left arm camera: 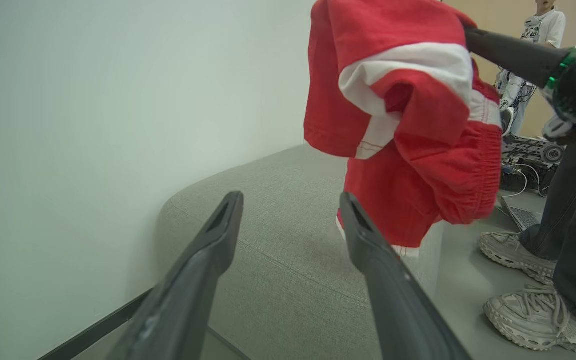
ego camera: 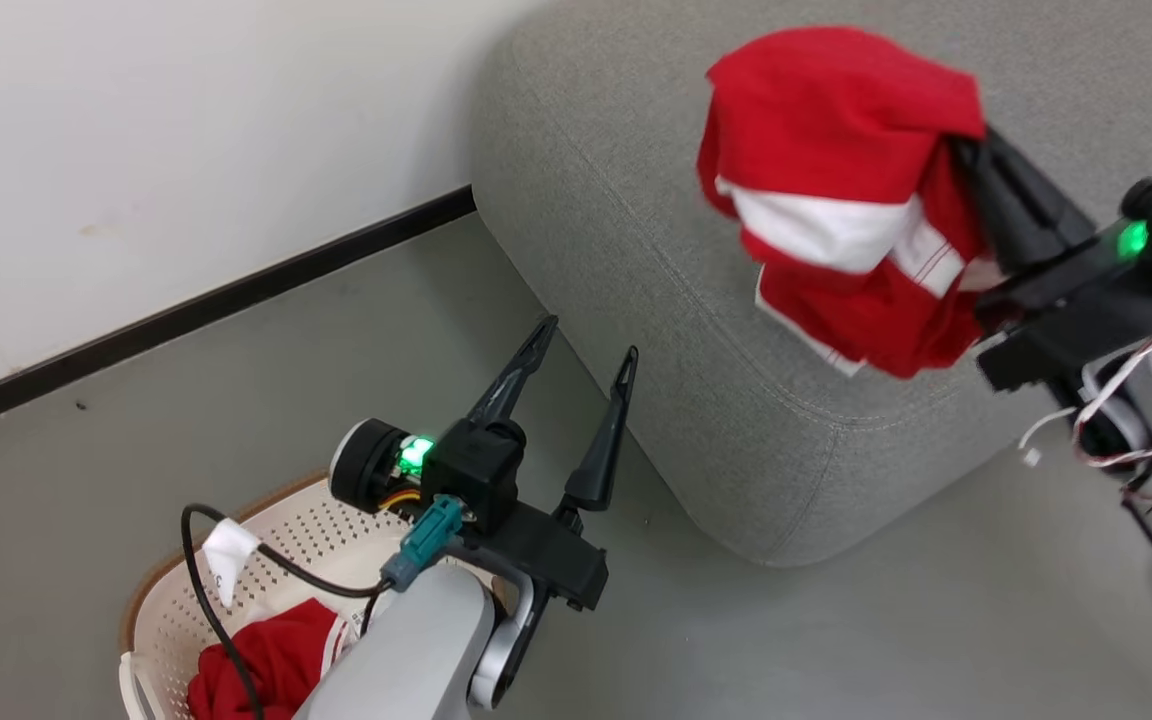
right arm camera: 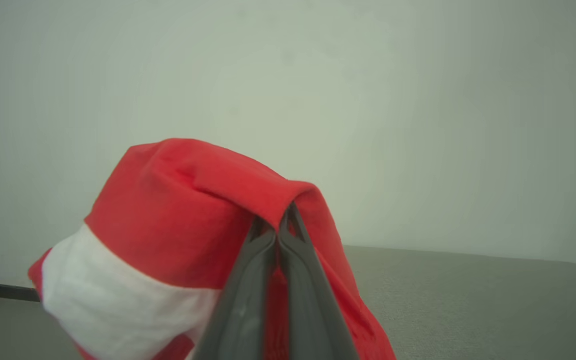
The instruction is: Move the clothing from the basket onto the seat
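Right pincer (right arm camera: 283, 222) is noted clamped on a fold of the red garment (ego camera: 836, 200), which is held hanging over the grey seat (ego camera: 626, 260). Left pincer (ego camera: 586, 340) is held wide and empty over the floor (ego camera: 236, 400), between basket (ego camera: 176, 600) and seat. The second garment (ego camera: 266, 665) is seen lying in the basket, partly hidden by the left forearm (ego camera: 416, 650).

Bright, even indoor light casts soft shadows; the clothing (ego camera: 836, 120) blurs slightly at its edges.
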Tool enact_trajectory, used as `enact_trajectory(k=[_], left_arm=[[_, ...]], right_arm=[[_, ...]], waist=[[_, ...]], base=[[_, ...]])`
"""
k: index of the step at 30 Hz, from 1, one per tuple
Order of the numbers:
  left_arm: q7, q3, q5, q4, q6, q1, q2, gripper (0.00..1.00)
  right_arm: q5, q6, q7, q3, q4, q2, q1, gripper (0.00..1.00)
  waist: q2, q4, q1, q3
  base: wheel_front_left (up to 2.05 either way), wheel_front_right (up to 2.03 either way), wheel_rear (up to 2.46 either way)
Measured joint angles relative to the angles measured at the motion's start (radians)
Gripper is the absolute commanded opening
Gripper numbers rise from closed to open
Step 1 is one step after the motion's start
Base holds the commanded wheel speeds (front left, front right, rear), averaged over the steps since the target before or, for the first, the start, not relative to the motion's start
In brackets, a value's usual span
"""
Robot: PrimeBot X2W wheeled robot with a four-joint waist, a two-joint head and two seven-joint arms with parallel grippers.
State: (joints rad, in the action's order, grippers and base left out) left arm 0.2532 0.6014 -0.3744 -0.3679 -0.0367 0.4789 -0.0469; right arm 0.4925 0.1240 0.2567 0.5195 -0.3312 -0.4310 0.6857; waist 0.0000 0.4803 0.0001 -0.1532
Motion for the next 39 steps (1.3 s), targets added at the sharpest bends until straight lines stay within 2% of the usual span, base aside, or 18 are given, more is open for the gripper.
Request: enact_trajectory(k=[5, 12, 28, 39], left_arm=[[0.000, 0.040, -0.004, 0.008, -0.018, 0.008, 0.000, 1.00], [0.000, 0.088, -0.011, 0.014, -0.038, 0.038, -0.002, 1.00], [0.000, 0.184, -0.013, 0.009, -0.069, 0.162, -0.007, 1.00], [0.000, 0.235, -0.034, 0.005, -0.079, 0.230, -0.009, 1.00]], right_arm=[[0.000, 0.000, 0.000, -0.060, -0.028, -0.068, 0.079, 0.00], [0.013, 0.001, 0.000, -0.138, -0.090, -0.125, 0.181, 0.00], [0.028, 0.001, 0.000, -0.203, -0.248, -0.282, 0.378, 0.00], [0.032, 0.001, 0.000, -0.256, -0.368, -0.328, 0.486, 0.00]], waist=[[0.0000, -0.009, 0.0000, -0.039], [0.0001, -0.024, 0.0001, -0.108], [0.0002, -0.087, 0.0002, -0.307], [0.0003, -0.158, 0.0002, -0.443]], base=[[0.00, 0.00, 0.00], [0.00, 0.00, 0.00], [0.00, 0.00, 0.00], [0.00, 0.00, 0.00]])
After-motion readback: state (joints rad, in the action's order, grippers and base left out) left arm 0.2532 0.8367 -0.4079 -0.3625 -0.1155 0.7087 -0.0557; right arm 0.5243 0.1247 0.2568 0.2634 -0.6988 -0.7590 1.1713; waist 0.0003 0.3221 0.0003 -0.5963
